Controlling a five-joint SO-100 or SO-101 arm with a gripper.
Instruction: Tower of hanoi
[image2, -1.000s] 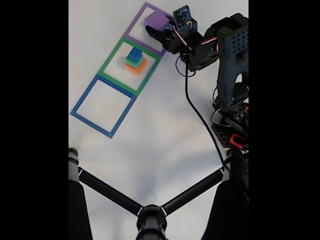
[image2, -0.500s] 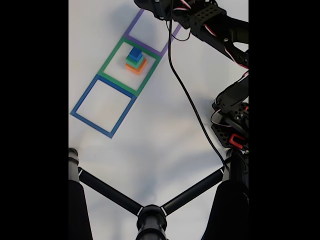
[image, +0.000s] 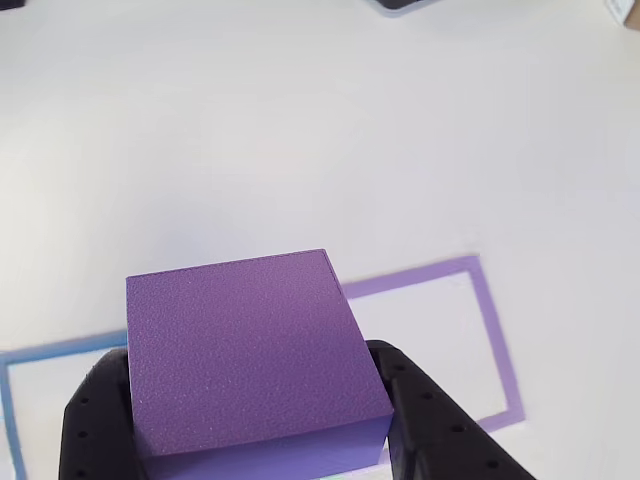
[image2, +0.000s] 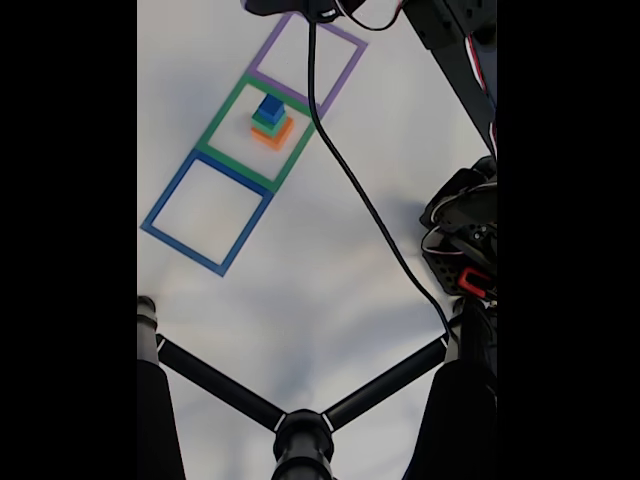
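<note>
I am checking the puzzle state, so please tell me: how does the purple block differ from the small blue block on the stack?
The purple block is held between the gripper's black fingers, off the table; the blue block rests on top of the stack, above a green block and an orange block. The blue block sits inside the green square; the purple block sits in no square. They differ in colour. Both look like flat square blocks.

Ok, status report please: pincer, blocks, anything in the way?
Pincer shut on purple block. Small stack sits in green square. Nothing blocking.
</note>
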